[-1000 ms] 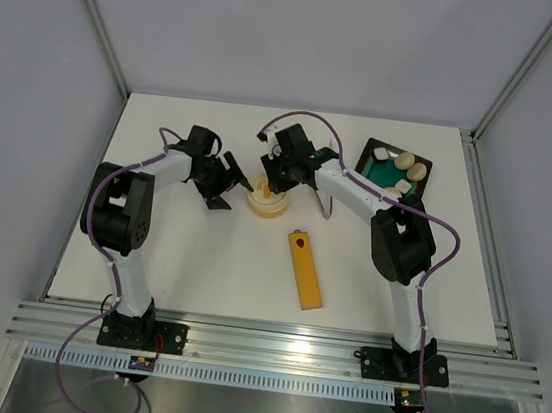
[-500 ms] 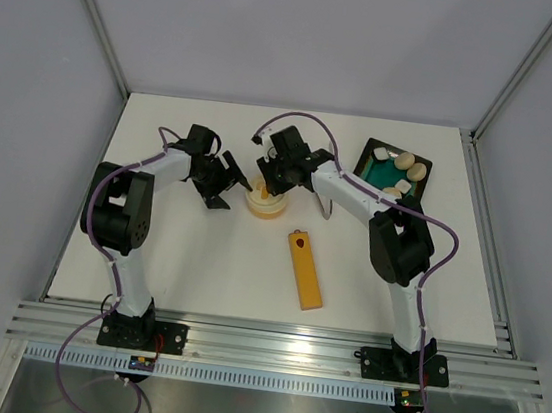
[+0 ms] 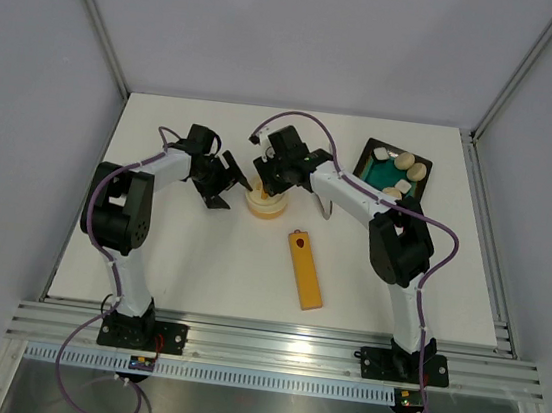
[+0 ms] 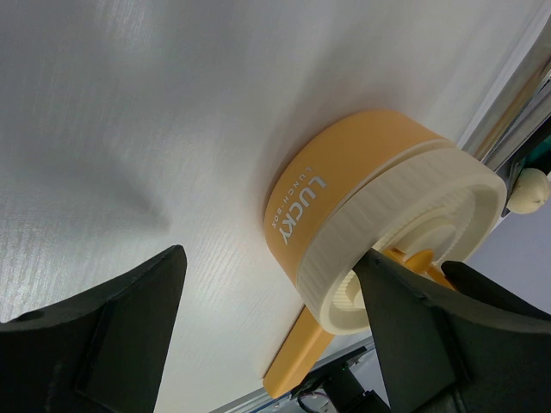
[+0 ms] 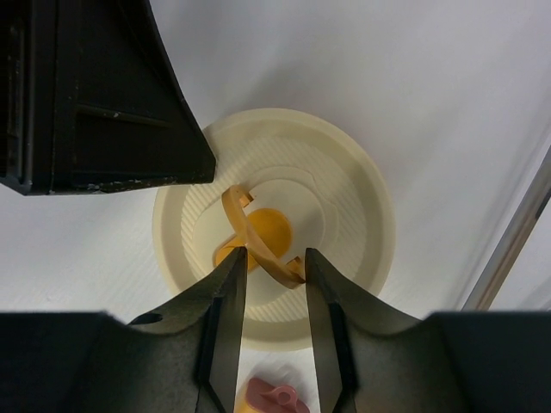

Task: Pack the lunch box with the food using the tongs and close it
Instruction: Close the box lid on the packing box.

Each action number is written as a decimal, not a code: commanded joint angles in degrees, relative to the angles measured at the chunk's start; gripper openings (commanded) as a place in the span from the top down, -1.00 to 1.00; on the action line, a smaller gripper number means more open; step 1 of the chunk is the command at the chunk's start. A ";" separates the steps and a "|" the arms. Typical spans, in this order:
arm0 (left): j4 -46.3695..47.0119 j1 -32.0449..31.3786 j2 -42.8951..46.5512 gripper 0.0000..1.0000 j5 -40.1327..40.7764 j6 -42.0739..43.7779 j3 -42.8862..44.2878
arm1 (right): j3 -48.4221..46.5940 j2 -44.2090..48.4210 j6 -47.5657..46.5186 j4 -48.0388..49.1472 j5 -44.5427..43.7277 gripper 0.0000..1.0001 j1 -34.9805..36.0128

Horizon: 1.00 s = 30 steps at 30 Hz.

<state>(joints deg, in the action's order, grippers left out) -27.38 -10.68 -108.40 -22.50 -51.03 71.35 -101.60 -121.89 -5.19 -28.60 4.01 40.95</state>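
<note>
- Centrally in the top view, the box stands upright on the white table with its lid on and facing up; being round, it has no long axis.
- The lid's orange handle runs from upper left to lower right in the right wrist view.
- The box wall is smooth orange plastic lettered "LUCKY"; the lid is cream, with a ribbed rim and ringed top.
- The right gripper points down over the lid, jaws narrow astride the handle; whether they pinch it I cannot tell.
- The left gripper reaches in low from the left, jaws wide, facing the box's side.
</note>
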 commanded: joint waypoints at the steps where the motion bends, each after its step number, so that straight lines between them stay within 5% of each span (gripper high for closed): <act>1: -1.10 0.22 -0.94 -0.67 1.85 0.75 1.51 | -2.90 1.92 -1.22 0.74 -0.14 0.21 1.06; 30: -2.59 0.04 2.84 -0.79 2.20 1.89 2.21 | 1.76 2.35 1.67 3.37 -5.33 0.67 1.15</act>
<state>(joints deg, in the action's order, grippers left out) -27.94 -10.66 -108.27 -21.67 -50.57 71.66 -100.66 -121.89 -4.27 -26.22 -0.40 41.36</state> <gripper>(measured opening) 0.890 0.179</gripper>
